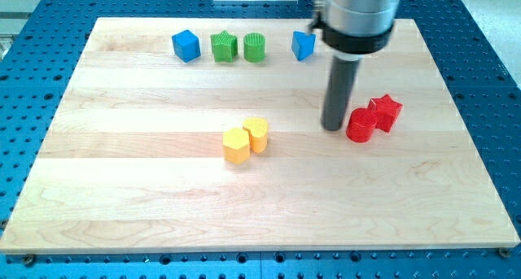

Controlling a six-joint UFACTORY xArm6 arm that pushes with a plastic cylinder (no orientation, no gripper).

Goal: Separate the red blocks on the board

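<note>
Two red blocks sit touching at the view's right: a red round block [361, 125] and a red star block [385, 112] just up and right of it. My tip [333, 127] rests on the board right beside the round red block's left side, very close or touching; I cannot tell which. The rod rises from it to the arm's grey body [358, 15] at the view's top.
Two yellow blocks [237, 146] [257, 134] touch near the board's middle. Along the top stand a blue cube [186, 45], a green star [223, 46], a green round block [254, 47] and a blue block [303, 45] partly behind the arm. The wooden board [122, 189] lies on a blue perforated table.
</note>
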